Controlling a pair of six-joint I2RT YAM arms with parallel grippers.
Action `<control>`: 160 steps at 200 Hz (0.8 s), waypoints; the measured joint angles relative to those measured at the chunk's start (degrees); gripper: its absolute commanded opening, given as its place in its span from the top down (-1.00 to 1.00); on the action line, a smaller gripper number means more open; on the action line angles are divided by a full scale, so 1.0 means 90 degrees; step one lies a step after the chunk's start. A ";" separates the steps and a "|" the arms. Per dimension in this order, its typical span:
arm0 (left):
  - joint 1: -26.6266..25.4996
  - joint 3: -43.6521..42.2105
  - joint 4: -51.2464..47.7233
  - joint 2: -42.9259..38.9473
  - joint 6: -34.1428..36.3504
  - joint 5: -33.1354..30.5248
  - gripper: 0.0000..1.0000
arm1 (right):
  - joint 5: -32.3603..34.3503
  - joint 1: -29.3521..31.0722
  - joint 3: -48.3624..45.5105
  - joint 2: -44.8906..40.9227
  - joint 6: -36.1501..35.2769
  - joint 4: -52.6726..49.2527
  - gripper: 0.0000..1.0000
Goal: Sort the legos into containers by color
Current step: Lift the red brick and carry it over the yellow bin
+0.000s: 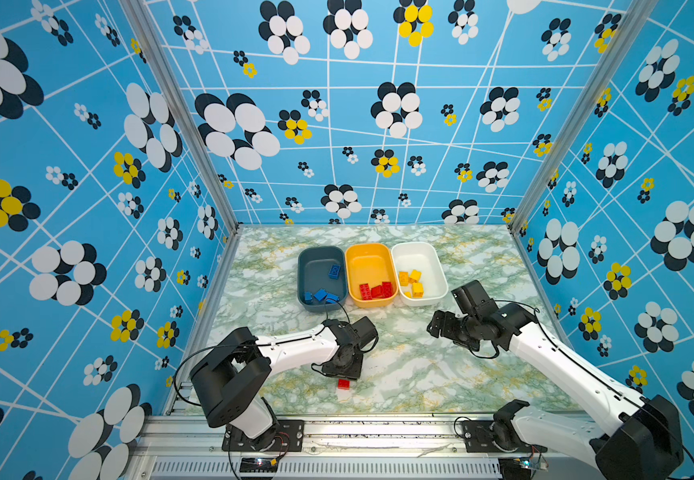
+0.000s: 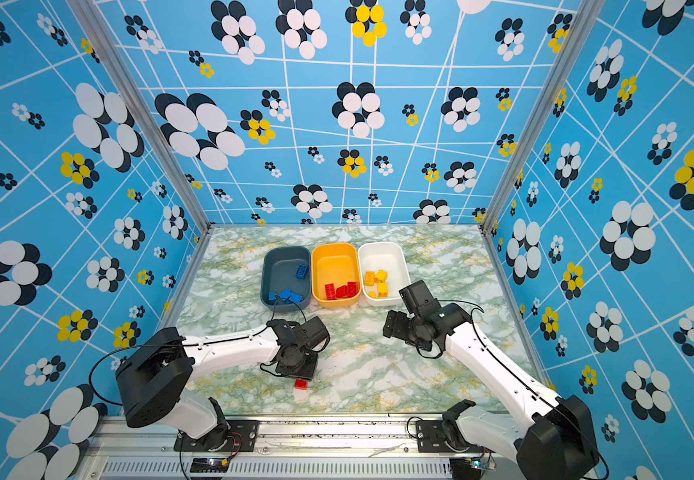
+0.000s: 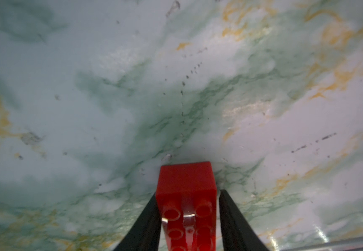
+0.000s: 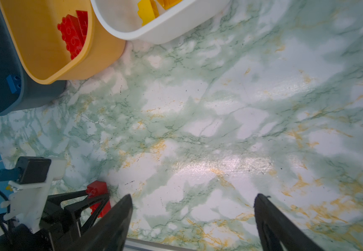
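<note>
Red brick (image 3: pixel 186 180) lies studs-up on the marble table (image 1: pixel 420 374), toward the 6 o'clock edge in both top views. It looks like the last loose one.

All other legos are already in tubs:
- blue bricks (image 1: pixel 320 294) in the teal tub (image 1: pixel 300 270)
- red bricks (image 1: pixel 374 291) in the orange-yellow tub (image 1: pixel 372 248)
- yellow bricks (image 1: pixel 414 282) in the white tub (image 1: pixel 442 270)

Step in hand, as I judge it, is the pick of that brick, then the carry to the orange-yellow tub at about 12 to 1 o'clock from it.

- **Doing it well:** Get both pads flat on the long smooth sides and confirm a firm pinch before you lift. Lift straight up so the brick doesn't twist out. Clear the tub's near wall, then release low over the red pile so it doesn't bounce out.
- **Left gripper (image 3: pixel 188 194):** The fingers (image 3: pixel 149 217) stand narrow and straddle the brick. One lies against its side, while the other shows a thin pale sliver beside it. Can't tell whether it's truly clamped, and the brick sits on the table.
- **Right gripper (image 4: pixel 193 208):** It hangs at about 2 o'clock from the brick, jaws spread wide, holding nothing, over bare table. Leave it parked clear of the tub line.
</note>
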 measured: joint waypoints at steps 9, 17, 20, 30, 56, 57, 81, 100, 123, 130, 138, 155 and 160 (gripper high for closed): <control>0.0000 0.0007 -0.0019 0.0000 -0.0015 -0.0007 0.30 | 0.0000 0.0000 0.0000 0.0000 -0.0005 0.0000 -0.77; 0.0000 0.0017 -0.0032 0.0000 -0.0015 -0.0005 0.32 | 0.0000 0.0000 0.0000 0.0000 -0.0022 0.0000 -0.78; 0.0000 0.0022 -0.0039 0.0000 -0.0007 -0.0007 0.33 | 0.0000 0.0000 0.0000 0.0000 -0.0024 0.0000 -0.77; -0.0005 0.0083 -0.0102 0.0000 -0.0007 -0.0027 0.36 | 0.0000 0.0000 0.0000 0.0005 -0.0027 0.0000 -0.77; -0.0029 0.0379 -0.0245 0.0000 0.0002 -0.0102 0.39 | -0.0007 0.0000 0.0000 0.0010 -0.0046 0.0002 -0.78; -0.0029 0.0389 -0.0250 0.0000 0.0002 -0.0102 0.39 | -0.0010 0.0000 0.0000 0.0010 -0.0046 0.0002 -0.77; -0.0029 0.0818 -0.0413 0.0000 0.0066 -0.0221 0.40 | -0.0019 0.0000 0.0000 0.0010 -0.0046 0.0005 -0.77; -0.0022 0.1265 -0.0532 0.0000 0.0175 -0.0325 0.40 | -0.0019 0.0000 0.0000 0.0010 -0.0046 0.0005 -0.77; 0.0070 0.1880 -0.0605 0.0080 0.0357 -0.0372 0.40 | -0.0019 0.0000 0.0000 0.0000 -0.0046 0.0005 -0.77; 0.0134 0.2057 -0.0585 0.0138 0.0403 -0.0379 0.41 | -0.0019 0.0000 0.0000 -0.0010 -0.0044 0.0007 -0.77; 0.0231 0.2237 -0.0561 0.0219 0.0442 -0.0381 0.41 | -0.0019 0.0000 0.0000 -0.0017 -0.0044 0.0010 -0.77; 0.0459 0.2599 -0.0515 0.0442 0.0559 -0.0391 0.41 | -0.0017 0.0000 0.0000 -0.0027 -0.0046 0.0024 -0.77; 0.0532 0.2727 -0.0512 0.0539 0.0585 -0.0386 0.41 | -0.0017 0.0000 0.0000 -0.0027 -0.0044 0.0024 -0.77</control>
